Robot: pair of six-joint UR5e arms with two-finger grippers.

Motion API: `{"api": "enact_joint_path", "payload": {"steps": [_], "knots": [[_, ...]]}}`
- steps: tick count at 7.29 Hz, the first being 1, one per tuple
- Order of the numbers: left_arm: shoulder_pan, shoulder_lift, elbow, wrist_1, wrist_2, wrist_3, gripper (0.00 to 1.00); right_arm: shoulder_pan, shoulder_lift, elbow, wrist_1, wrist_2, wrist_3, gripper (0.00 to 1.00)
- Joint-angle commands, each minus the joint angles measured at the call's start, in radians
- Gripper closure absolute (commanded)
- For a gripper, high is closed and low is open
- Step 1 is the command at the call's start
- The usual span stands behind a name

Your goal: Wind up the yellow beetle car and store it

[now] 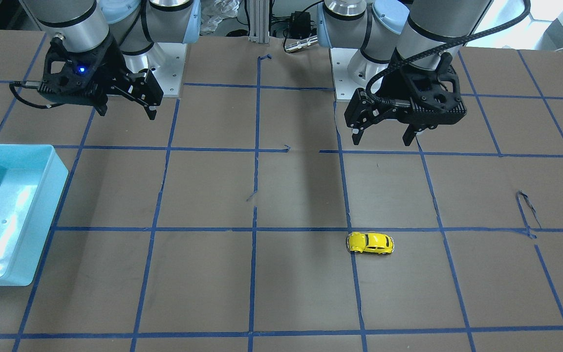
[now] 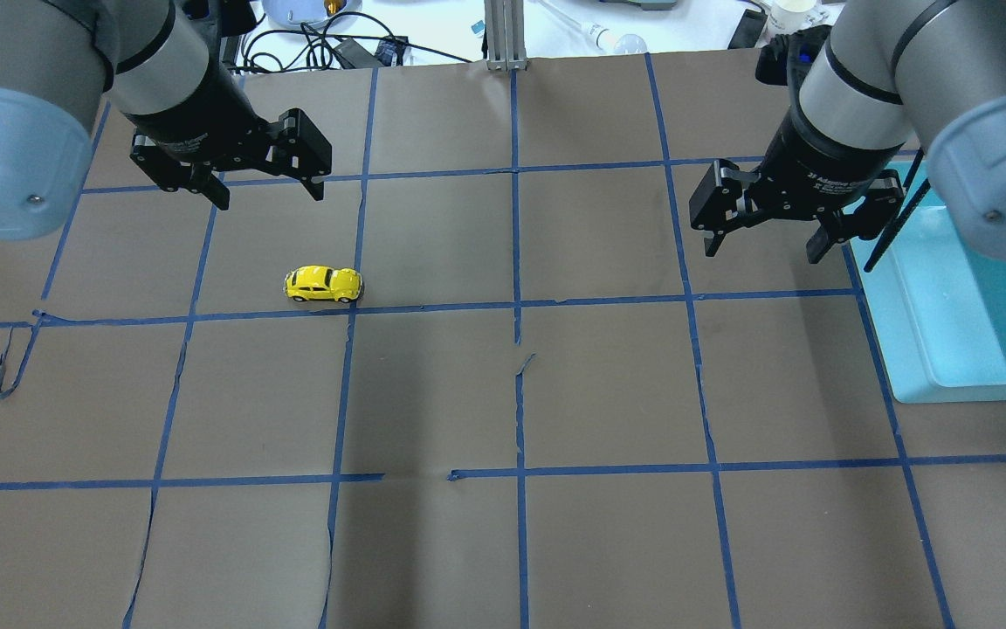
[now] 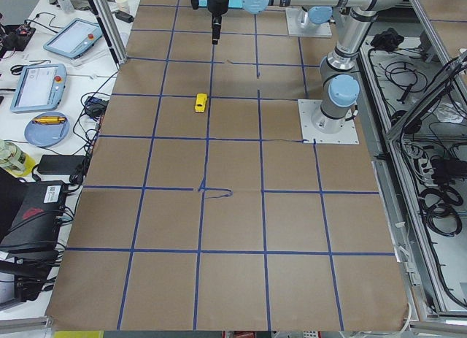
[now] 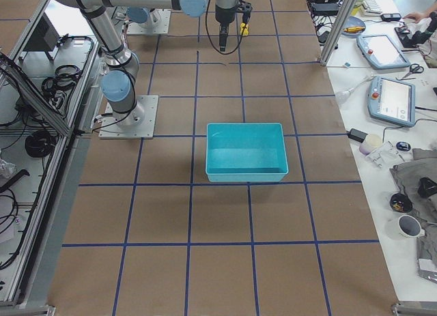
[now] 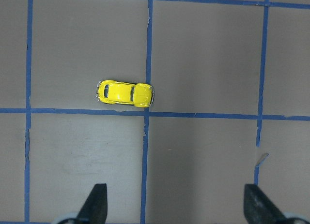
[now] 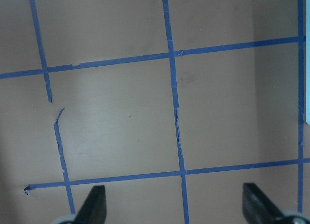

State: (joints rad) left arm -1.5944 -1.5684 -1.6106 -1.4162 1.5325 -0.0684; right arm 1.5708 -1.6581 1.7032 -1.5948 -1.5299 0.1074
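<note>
The yellow beetle car point(image 2: 323, 285) stands on its wheels on the brown table, just beside a blue tape line. It also shows in the front view point(image 1: 370, 243), the left wrist view point(image 5: 125, 93) and the exterior left view point(image 3: 201, 103). My left gripper point(image 2: 269, 192) hangs open and empty above the table, beyond the car and apart from it; it also shows in the front view point(image 1: 383, 138). My right gripper point(image 2: 765, 247) is open and empty on the other side, beside the bin; it also shows in the front view point(image 1: 127, 111).
A light-blue open bin point(image 2: 961, 314) sits at the table's right side, seen also in the front view point(image 1: 10, 210) and the exterior right view point(image 4: 246, 152). Blue tape lines grid the brown paper. Cables and devices lie beyond the table's far edge.
</note>
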Motion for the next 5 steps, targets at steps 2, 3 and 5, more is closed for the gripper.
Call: {"api": "enact_joint_path", "payload": {"steps": [2, 3, 5], "knots": [[0.001, 0.002, 0.000, -0.001, 0.001, 0.001, 0.00, 0.000, -0.002, -0.002, 0.004, 0.002, -0.002, 0.00], [-0.001, 0.002, 0.000, -0.001, 0.001, 0.001, 0.00, 0.000, 0.000, 0.000, 0.004, 0.001, 0.000, 0.00], [0.001, 0.002, 0.000, -0.001, 0.001, 0.001, 0.00, 0.000, 0.000, 0.000, 0.004, -0.001, 0.000, 0.00]]}}
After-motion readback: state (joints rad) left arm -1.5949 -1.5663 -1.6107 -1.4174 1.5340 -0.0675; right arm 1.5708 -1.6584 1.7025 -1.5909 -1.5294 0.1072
